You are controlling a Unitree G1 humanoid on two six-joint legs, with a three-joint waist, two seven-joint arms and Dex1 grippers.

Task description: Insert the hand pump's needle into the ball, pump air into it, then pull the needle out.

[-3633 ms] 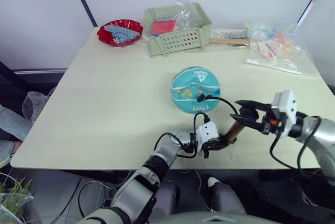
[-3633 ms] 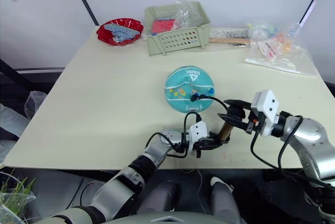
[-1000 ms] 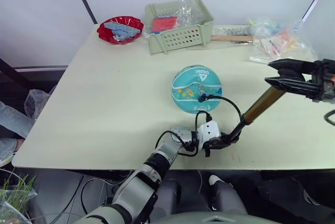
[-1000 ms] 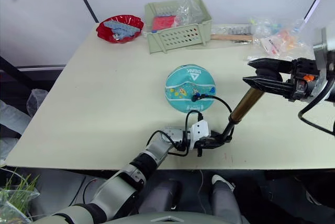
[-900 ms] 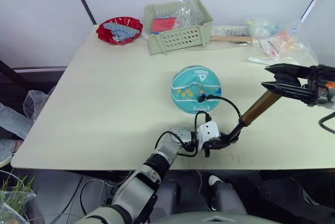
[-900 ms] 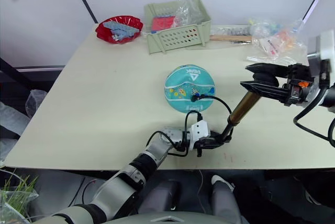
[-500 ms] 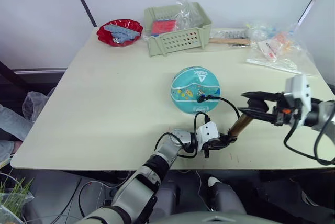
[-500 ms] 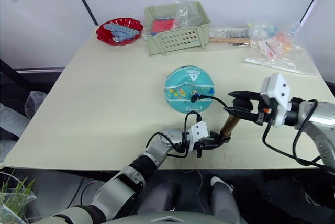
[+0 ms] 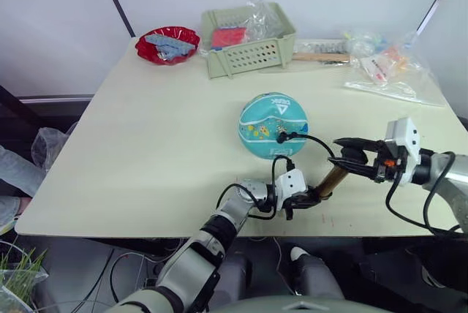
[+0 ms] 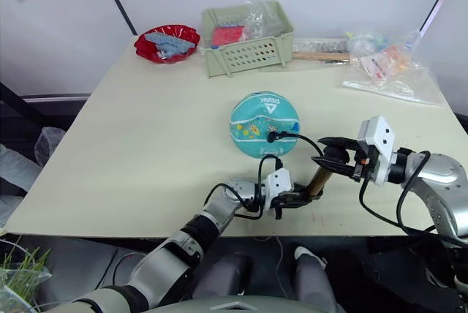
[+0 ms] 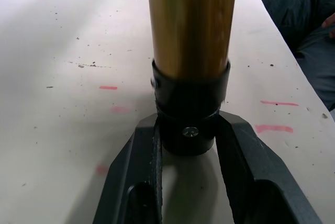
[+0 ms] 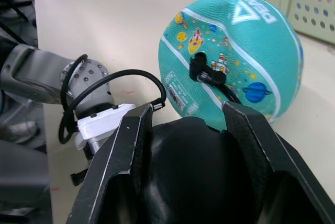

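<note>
The ball (image 9: 273, 124) sits at the centre of the table (image 9: 146, 130), the hose plugged into its near side. At its 5 o'clock the hand pump (image 9: 331, 180) is shorter than a second ago: the right gripper (image 9: 352, 161), clamped on the handle, has pushed down, a completed stroke. The left gripper (image 11: 188, 130) stays closed on the pump's base.

Ball (image 9: 273, 125) mid-table; hand pump (image 9: 330, 180) before it; basket (image 9: 248, 40) behind.

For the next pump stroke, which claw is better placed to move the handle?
Right. The right claw already grips the handle, while the left claw clamps the pump base.
</note>
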